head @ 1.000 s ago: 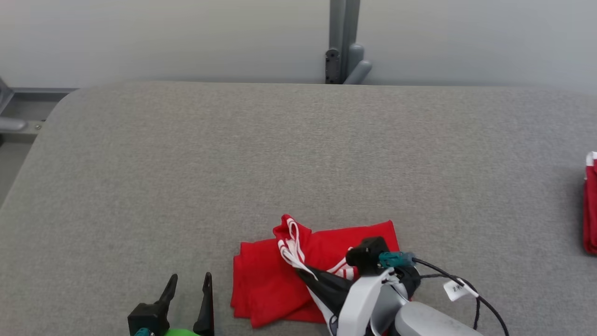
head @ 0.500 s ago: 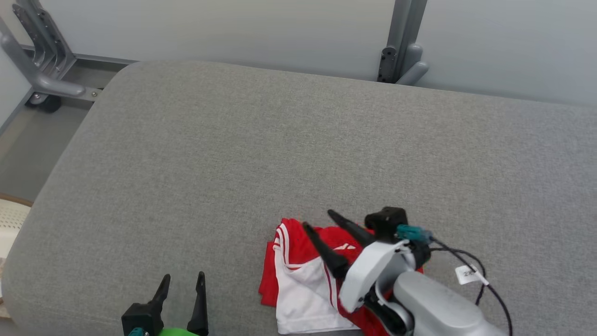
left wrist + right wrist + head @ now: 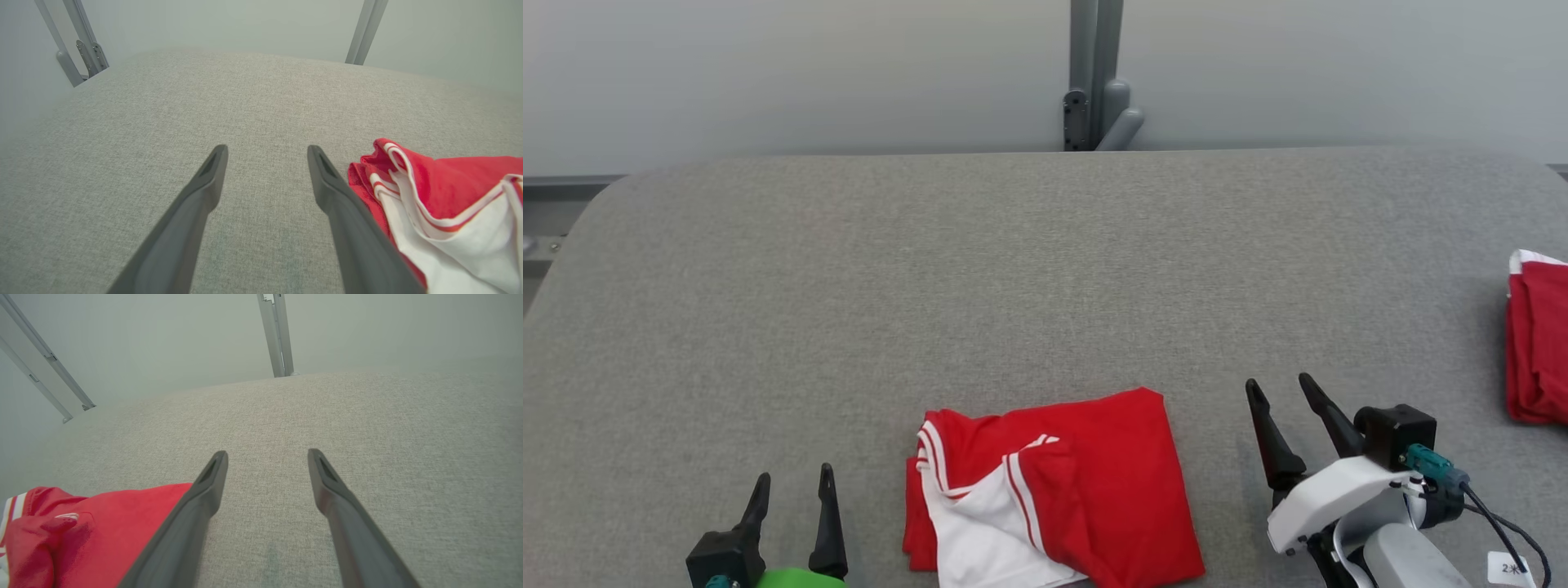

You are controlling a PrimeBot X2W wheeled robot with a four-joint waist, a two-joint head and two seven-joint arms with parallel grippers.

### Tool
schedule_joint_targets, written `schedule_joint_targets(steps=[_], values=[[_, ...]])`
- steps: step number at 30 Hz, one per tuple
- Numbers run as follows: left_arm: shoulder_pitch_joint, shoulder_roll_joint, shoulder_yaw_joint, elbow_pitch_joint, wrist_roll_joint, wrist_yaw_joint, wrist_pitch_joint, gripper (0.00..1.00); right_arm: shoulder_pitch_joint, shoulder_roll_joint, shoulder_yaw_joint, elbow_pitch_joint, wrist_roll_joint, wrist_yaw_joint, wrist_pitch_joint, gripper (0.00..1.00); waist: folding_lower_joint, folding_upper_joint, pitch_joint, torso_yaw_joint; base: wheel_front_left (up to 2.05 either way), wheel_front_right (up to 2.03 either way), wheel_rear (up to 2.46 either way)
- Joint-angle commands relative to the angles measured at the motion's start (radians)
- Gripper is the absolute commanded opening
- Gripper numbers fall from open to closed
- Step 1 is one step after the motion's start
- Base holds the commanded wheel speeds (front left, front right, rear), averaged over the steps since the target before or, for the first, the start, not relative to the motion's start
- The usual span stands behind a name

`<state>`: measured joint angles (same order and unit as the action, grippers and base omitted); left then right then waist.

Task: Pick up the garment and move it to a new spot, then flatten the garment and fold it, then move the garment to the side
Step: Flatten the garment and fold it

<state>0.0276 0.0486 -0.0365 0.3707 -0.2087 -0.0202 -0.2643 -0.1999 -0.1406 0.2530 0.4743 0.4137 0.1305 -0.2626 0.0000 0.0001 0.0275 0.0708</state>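
Now the garment [image 3: 1054, 490] lies mostly folded but untidy at the desk's [image 3: 1013, 269] near edge, between the left pincer [image 3: 795, 474] and right pincer [image 3: 1277, 381], both spread, empty. Likely folding step; next, the right pincer should go back and straighten the loose flap while the left stays put.

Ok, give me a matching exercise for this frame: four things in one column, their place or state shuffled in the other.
1. left gripper
2. right gripper
3. red and white garment
4. second red garment

A. far right on the table
B. open, empty, on the robot's right of the garment
C. mostly folded with an untidy flap on top, lying between the grippers
D. open, empty, on the robot's left of the garment

Pairs: 1-D, 2-B, 3-C, 4-A
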Motion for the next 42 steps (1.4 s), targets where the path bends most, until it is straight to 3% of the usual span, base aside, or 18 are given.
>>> schedule_joint_targets(steps=[1,10,15,23,30,31,33,40,41,42], values=[[0.017,0.004,0.015,-0.009,0.009,0.010,0.001,1.00,0.035,0.009,-0.023,-0.029,-0.036,0.000,-0.002,1.00,0.0000,-0.0001,-0.015,-0.069,0.00,0.00,0.00],[0.039,0.004,0.043,-0.033,0.023,0.021,0.001,1.00,0.099,0.044,-0.068,-0.080,-0.089,0.000,-0.003,1.00,0.0000,-0.0001,-0.015,-0.094,0.00,0.00,0.00],[0.034,0.004,0.038,-0.032,0.026,0.017,0.001,1.00,0.096,0.056,-0.031,-0.093,-0.083,0.000,-0.003,1.00,0.0000,-0.0001,-0.011,-0.074,0.00,0.00,0.00],[0.031,0.004,0.017,-0.021,0.020,0.012,0.001,1.00,0.029,0.032,0.356,-0.078,0.119,0.000,-0.002,1.00,0.0000,-0.0001,0.003,-0.014,0.00,0.00,0.00],[0.032,0.004,0.011,-0.011,0.018,0.013,0.001,1.00,-0.088,0.011,0.569,0.007,0.262,0.000,-0.001,1.00,0.0000,-0.0001,0.015,0.033,0.00,0.00,0.00],[0.031,0.004,0.012,-0.009,0.018,0.013,0.001,1.00,-0.107,0.014,0.593,0.025,0.278,0.000,-0.001,0.96,0.0000,-0.0001,0.016,0.038,0.00,0.00,0.00],[0.026,0.004,0.011,-0.007,0.017,0.013,0.001,1.00,-0.142,0.015,0.641,0.057,0.296,0.000,0.000,0.00,0.0000,-0.0001,0.018,0.046,0.00,0.00,0.00],[0.018,0.004,0.013,-0.010,0.012,0.018,0.001,1.00,-0.232,-0.004,0.901,0.021,0.406,0.000,0.020,0.00,0.0000,-0.0001,0.025,0.047,0.00,0.00,0.00],[0.019,0.004,0.013,-0.011,0.010,0.019,0.001,1.00,-0.242,-0.018,0.943,0.009,0.432,0.000,0.035,0.30,0.0000,-0.0001,0.024,0.044,0.00,0.00,0.00],[0.021,0.004,0.014,-0.011,0.009,0.019,0.001,1.00,-0.258,-0.030,0.967,-0.004,0.449,0.000,0.038,1.00,0.0000,-0.0001,0.023,0.039,0.00,0.00,0.00]])
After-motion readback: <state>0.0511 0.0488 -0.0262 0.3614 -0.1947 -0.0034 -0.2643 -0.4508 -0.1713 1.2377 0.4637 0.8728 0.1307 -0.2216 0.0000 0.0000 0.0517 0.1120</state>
